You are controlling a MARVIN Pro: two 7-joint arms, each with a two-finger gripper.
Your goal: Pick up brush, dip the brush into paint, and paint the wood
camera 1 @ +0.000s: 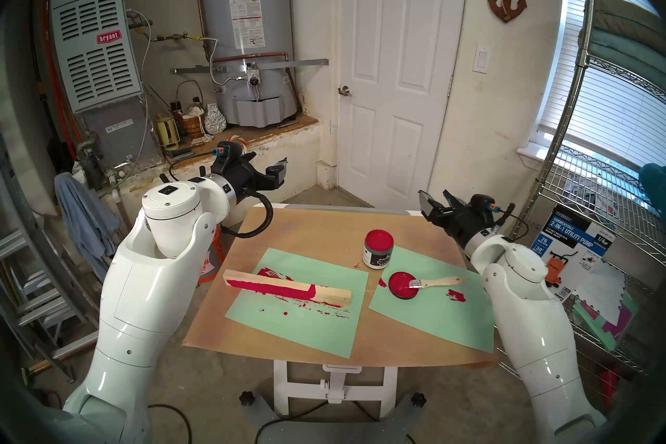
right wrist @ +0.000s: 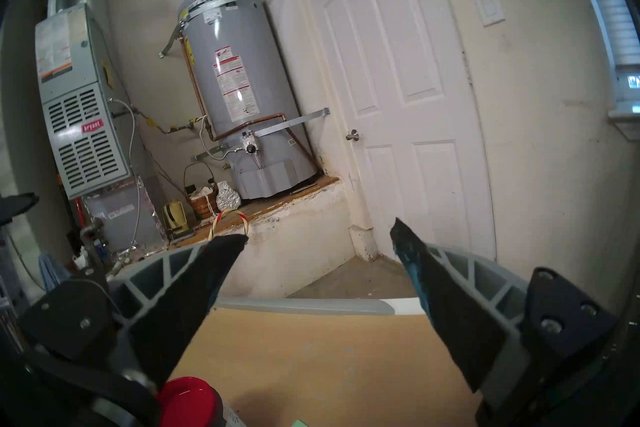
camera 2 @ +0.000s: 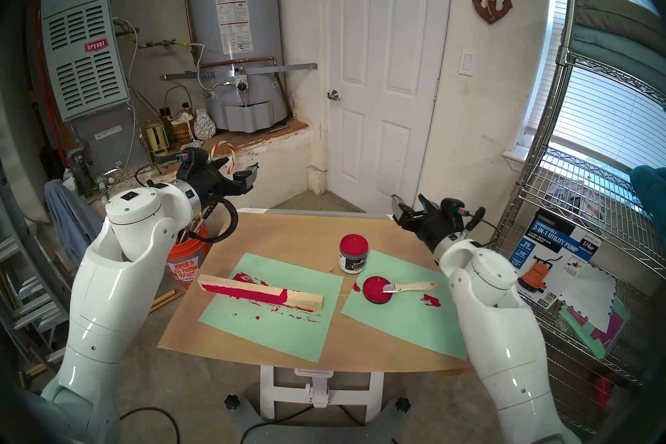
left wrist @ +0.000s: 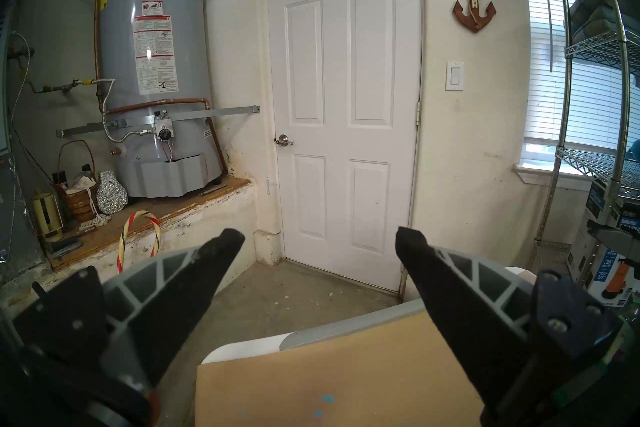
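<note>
Bristles of the small pale-handled flat brush (camera 1: 434, 282) are resting on the red-coated round lid (camera 1: 403, 284), sparing the green paper; both empty grippers, left (left wrist: 320, 237) and right (right wrist: 318, 235), are hovering with jaws apart.

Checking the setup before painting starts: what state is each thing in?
brush: lying flat, bristles on the lid, unheld
paint jar: open, upright
lid: off, red-coated side up
wood: flat on green paper, partly painted
left tool: open, empty
right tool: open, empty
door: shut
</note>
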